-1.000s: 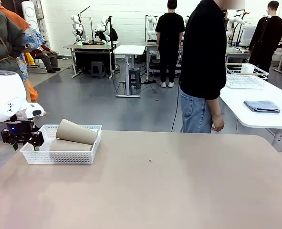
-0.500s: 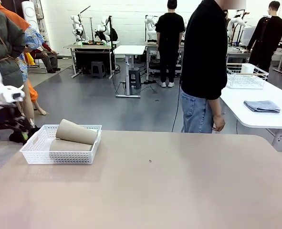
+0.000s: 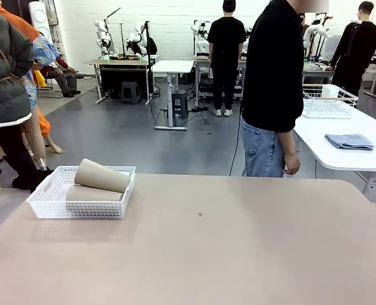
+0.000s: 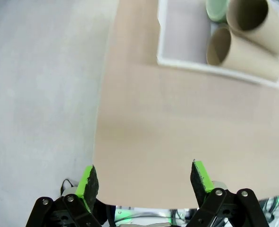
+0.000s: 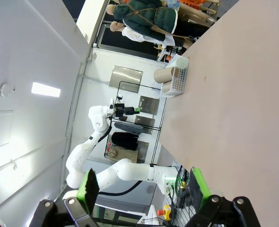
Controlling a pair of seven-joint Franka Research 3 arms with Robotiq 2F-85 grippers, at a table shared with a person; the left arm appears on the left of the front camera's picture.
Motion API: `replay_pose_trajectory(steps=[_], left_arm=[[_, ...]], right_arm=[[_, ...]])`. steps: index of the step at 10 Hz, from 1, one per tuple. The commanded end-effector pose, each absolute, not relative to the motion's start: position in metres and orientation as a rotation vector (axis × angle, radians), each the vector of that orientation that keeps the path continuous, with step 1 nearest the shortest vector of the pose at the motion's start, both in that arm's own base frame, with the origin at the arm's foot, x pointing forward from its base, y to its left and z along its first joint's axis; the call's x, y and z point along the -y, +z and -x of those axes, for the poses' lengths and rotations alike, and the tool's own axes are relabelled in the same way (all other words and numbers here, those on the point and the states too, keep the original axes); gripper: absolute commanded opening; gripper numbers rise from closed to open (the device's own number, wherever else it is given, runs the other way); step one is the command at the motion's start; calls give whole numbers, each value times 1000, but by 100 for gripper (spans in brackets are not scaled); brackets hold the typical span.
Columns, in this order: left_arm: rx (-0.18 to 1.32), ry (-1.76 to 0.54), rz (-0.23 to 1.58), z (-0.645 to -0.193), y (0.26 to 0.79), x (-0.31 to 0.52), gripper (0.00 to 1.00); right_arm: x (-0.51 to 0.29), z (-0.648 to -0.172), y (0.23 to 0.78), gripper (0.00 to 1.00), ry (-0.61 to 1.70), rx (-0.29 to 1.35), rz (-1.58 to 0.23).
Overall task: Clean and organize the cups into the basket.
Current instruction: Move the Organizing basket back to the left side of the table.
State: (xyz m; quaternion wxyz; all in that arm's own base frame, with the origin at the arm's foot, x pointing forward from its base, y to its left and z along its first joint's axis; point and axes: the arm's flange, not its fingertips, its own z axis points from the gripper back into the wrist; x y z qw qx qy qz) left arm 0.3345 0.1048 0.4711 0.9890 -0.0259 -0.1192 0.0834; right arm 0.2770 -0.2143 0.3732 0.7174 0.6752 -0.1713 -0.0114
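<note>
Around you: a grey-floored room with work tables. Your tan table [image 3: 226,248] is the broad surface; a person [image 3: 273,89] stands at its 1 o'clock edge. At 10 o'clock the basket [image 3: 79,206] holds the cups [image 4: 245,33], lying down. Left gripper [image 4: 144,177] and right gripper [image 5: 141,184] are spread, grasping nothing.

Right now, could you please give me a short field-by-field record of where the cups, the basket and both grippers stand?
basket: white lattice basket at the table's far-left corner
tan cups: two lying stacked inside the basket
mint cup: lying in the basket beside them
left gripper: open, empty, above the table edge, apart from the basket
right gripper: open, empty
person: standing at the far side
</note>
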Motion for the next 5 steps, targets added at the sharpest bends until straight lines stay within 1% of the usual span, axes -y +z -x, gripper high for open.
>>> replay_pose_trajectory(steps=[1, 2, 5], left_arm=[[230, 133, 78, -335, 450, -98, 100], [239, 167, 52, -334, 471, -105, 100], [239, 167, 52, -334, 471, -105, 100]], right_arm=[[214, -277, 374, 100, -36, 380, -1494], [214, -277, 374, 100, -36, 380, -1494], [214, -277, 374, 100, -36, 380, -1494]])
